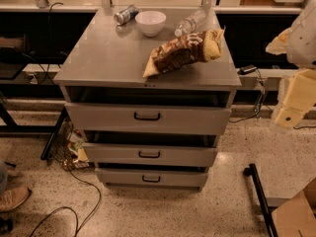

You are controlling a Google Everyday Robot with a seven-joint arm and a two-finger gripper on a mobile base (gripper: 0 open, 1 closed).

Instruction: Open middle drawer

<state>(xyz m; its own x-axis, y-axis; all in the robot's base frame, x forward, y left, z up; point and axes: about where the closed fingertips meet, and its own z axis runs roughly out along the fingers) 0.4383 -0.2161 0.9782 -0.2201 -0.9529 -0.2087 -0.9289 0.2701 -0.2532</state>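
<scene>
A grey metal cabinet holds three drawers stacked one above the other. The middle drawer has a medium-sized grey front with a small black bar handle. It stands pulled out a little, with a dark gap above its front. The top drawer and the bottom drawer also stand out a little. My gripper, white and pale yellow, hangs at the right edge of the view. It is to the right of the cabinet, higher than the cabinet top, and touches nothing.
On the cabinet top lie a brown chip bag, a white bowl, a can and a water bottle. Cables and a wire basket are on the floor at left. A black bar and a cardboard box are at lower right.
</scene>
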